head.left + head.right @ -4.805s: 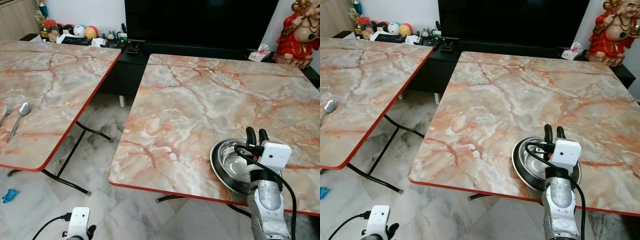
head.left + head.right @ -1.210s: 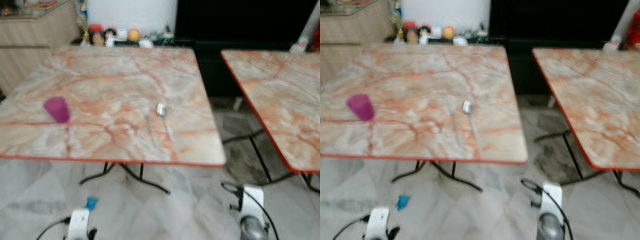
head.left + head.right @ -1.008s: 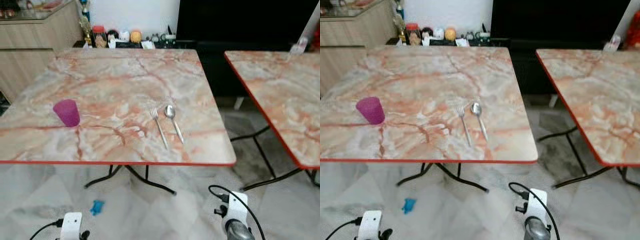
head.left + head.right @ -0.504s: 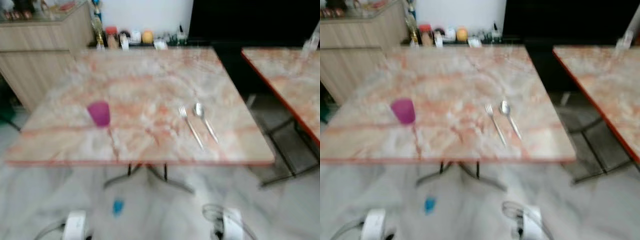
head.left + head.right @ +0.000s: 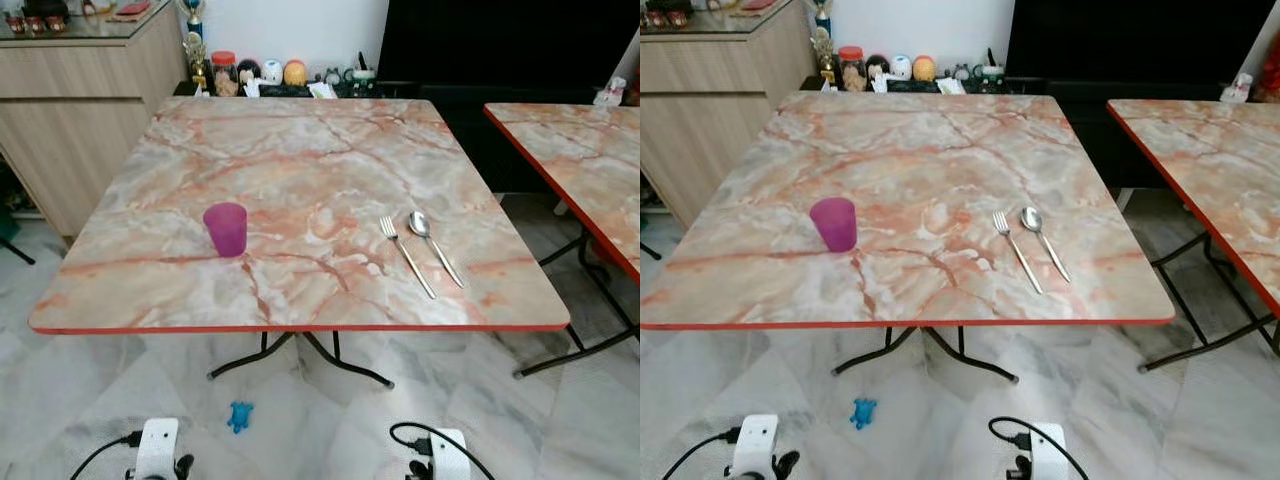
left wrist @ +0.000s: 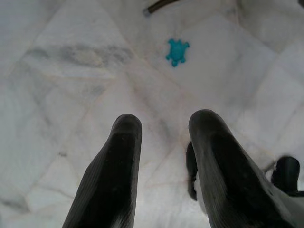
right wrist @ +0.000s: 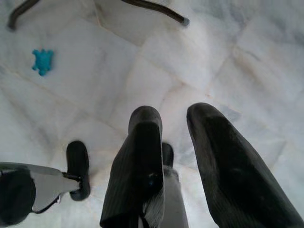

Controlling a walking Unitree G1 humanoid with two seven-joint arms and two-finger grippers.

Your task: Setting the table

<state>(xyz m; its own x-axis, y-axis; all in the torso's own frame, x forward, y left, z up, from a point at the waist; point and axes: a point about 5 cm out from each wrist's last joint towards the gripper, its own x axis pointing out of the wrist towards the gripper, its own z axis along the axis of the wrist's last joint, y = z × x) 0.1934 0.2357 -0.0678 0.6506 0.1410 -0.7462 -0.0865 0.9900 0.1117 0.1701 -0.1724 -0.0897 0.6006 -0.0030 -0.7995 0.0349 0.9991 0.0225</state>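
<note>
So, both arms hang low over the pale marble floor (image 6: 71, 61), and nothing is held. The left gripper (image 6: 161, 126) shows its 2 black fingers (image 6: 124, 142) parted by a moderate gap, pointing down at bare tiles, with a small blue turtle-shaped toy (image 6: 177, 51) lying on the floor beyond the fingertips. The right gripper (image 7: 175, 118) has its 2 fingers (image 7: 145, 137) apart by a narrower gap, empty as well, and the same blue toy sits off past them, near a black table foot (image 7: 156, 12).

Up ahead stands the marble-patterned table (image 5: 300, 160) with its red edge, well above and forward of both sets of fingers. On it: a purple cup (image 5: 226, 229), upright, sitting forward of the left gripper's side; a fork (image 5: 406, 255) and a spoon (image 5: 434, 246) lying side by side (close, nearly parallel, not clearly touching), forward of the right gripper's side. Cup and cutlery are well apart.

A second table (image 5: 580, 160) stands off to the right, and a wooden cabinet (image 5: 70, 100) is at the left.
</note>
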